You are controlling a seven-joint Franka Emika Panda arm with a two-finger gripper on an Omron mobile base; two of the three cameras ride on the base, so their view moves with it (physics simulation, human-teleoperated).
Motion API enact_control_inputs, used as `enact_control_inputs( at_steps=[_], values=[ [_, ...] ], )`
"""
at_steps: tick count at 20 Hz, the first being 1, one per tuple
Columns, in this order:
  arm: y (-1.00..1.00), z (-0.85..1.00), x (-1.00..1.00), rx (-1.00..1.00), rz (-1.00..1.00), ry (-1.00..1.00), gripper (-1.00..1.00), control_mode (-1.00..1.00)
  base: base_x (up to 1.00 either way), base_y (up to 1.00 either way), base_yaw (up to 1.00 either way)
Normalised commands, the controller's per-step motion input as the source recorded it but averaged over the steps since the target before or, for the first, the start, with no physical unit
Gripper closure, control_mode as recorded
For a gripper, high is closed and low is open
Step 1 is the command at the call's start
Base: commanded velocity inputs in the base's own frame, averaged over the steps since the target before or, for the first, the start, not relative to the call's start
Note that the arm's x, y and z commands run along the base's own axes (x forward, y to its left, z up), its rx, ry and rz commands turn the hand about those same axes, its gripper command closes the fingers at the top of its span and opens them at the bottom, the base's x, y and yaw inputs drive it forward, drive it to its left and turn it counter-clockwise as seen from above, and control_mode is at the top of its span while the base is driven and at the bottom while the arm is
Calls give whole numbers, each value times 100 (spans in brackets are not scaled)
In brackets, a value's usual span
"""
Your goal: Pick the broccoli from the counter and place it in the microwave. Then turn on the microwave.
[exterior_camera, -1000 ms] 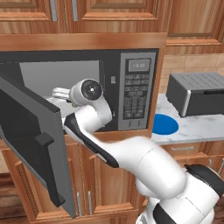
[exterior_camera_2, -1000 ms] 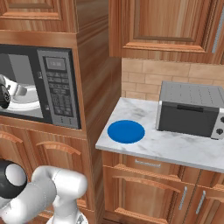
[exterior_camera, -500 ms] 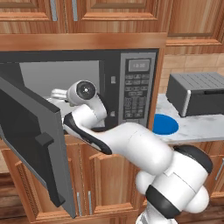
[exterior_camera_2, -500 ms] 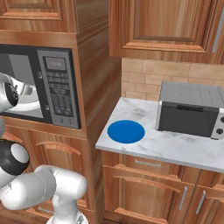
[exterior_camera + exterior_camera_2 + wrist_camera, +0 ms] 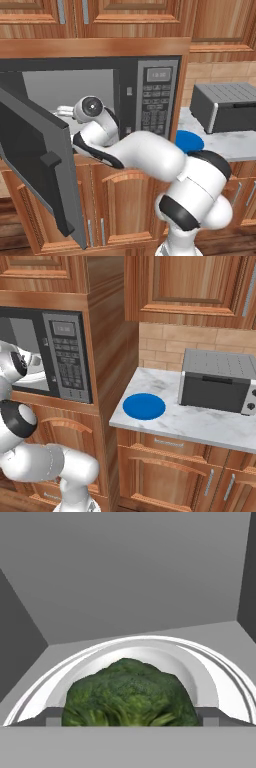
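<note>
**Broccoli on the plate inside the microwave**

Broccoli (image 5: 129,694) lay on a white round plate (image 5: 210,679) inside the grey chamber of the microwave (image 5: 159,95). In the hand view it was very close to the camera, between the two dark fingertips (image 5: 51,717) of the gripper (image 5: 129,719). The fingers stood wide apart, one on each side of the floret, and it was not possible to tell if they touched it.

In the left base view the white arm (image 5: 145,155) reached from the lower right into the open microwave, and its wrist was just inside the opening. The microwave door (image 5: 37,165) was swung open to the left, with its dark handle facing outward. The keypad (image 5: 152,107) and the small display were to the right of the opening.

On the counter (image 5: 200,423) to the right of the microwave lay a flat blue disc (image 5: 144,406). A grey toaster oven (image 5: 220,381) stood further to the right, against the tiled wall, well apart from the disc.
</note>
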Motion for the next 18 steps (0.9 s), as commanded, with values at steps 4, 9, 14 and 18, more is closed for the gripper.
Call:
enact_control_inputs(
  at_steps=[4, 9, 14, 18],
  values=[
    [8, -18, 29, -3, 0, 0, 100, -100, 0, 0, 0],
    [9, -19, 28, -2, 0, 0, 100, -100, 0, 0, 0],
    [17, -23, 27, -3, 0, 0, 100, -100, 0, 0, 0],
    [22, -20, 33, -3, 0, 0, -100, -100, 0, 0, 0]
  ],
)
